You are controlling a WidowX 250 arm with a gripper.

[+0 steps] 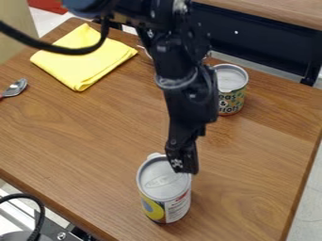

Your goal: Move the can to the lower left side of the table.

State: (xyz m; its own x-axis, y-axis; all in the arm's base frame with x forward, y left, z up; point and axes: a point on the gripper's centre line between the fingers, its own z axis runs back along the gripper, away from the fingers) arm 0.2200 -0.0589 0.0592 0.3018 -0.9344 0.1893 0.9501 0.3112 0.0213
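Note:
The black gripper (pixel 183 164) hangs down at the back right rim of a can (pixel 165 188), overlapping the edge of its silver lid. This can stands upright near the front of the wooden table (pixel 94 141), with a yellow and white label. Whether the gripper touches the can, I cannot tell. Another can (pixel 231 94), with a green and orange patterned label and a silver top, is upright farther back, just right of the arm, which partly covers its left side.
A folded yellow cloth (pixel 85 56) lies at the back left. At the left edge is a metal spoon (pixel 15 88). Behind the arm, part of a metallic object is mostly hidden. The table's right edge runs down beyond the cans, and a black cable loops over the cloth.

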